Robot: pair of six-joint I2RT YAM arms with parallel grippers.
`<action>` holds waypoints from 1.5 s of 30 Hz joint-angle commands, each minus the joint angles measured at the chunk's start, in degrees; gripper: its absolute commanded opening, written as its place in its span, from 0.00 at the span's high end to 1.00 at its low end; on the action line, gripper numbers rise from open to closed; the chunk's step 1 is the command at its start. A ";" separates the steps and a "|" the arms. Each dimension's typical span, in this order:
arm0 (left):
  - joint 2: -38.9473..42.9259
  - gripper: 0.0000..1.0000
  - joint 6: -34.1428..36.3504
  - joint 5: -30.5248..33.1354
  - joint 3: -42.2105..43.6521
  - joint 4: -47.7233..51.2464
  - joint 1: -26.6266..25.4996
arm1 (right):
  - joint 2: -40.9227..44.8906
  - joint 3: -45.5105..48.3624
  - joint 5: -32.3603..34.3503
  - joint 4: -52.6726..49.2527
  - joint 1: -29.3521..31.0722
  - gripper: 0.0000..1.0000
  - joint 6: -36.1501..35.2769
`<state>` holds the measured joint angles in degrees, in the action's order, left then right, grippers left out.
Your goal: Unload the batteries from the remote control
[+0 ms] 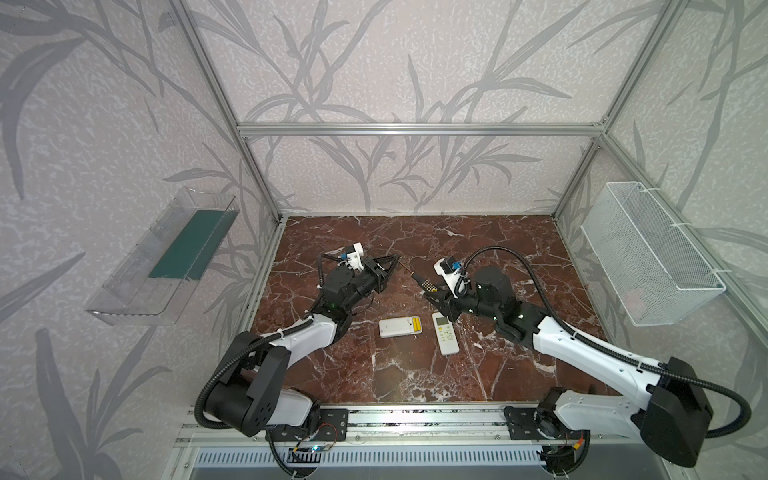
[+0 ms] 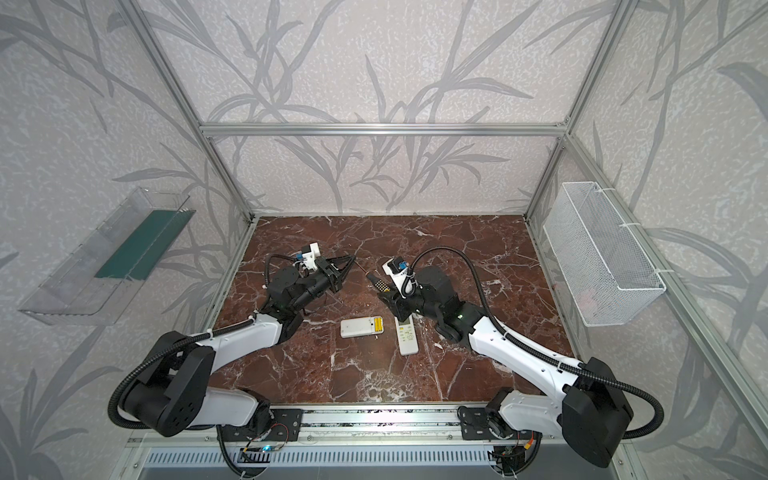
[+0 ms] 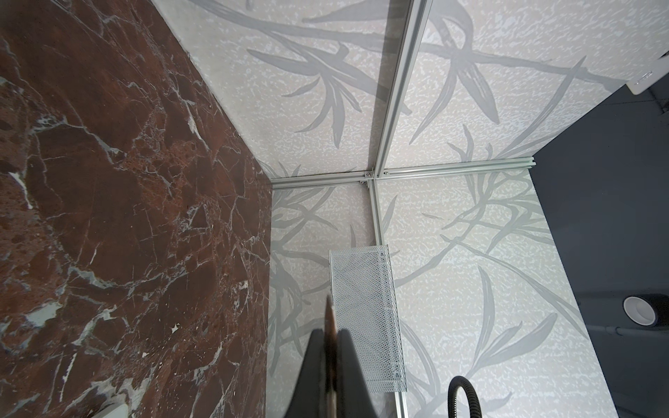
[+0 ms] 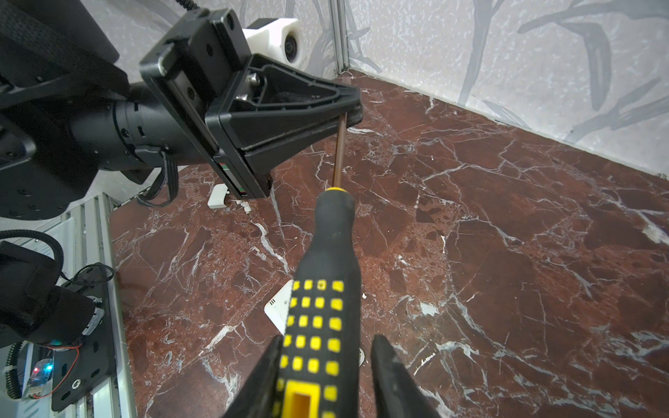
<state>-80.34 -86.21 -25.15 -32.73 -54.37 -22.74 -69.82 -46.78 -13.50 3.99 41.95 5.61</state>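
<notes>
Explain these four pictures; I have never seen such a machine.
Two white-and-black robot arms stand at a red-brown marble table. Two pictures look down from above; two come from cameras on the arms' wrists. On the table lie a white remote control with its back open, showing the slim yellow batteries, and a second white remote control, buttons up. The left tool is shut on the metal shaft of a black-and-yellow-handled screwdriver; the right tool straddles its handle, one finger not touching.

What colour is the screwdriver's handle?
The screwdriver handle is black with rows of small yellow squares. The right wrist view shows it best.
</notes>
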 commanded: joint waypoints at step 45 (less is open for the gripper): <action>11.56 0.00 54.72 19.26 -15.88 67.13 0.77 | 3.51 -1.12 14.43 -13.23 -0.46 1.00 -5.52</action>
<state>-68.10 -41.93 -9.80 -46.06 5.23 -22.11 -67.40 -47.88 -0.56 -7.88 42.11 0.54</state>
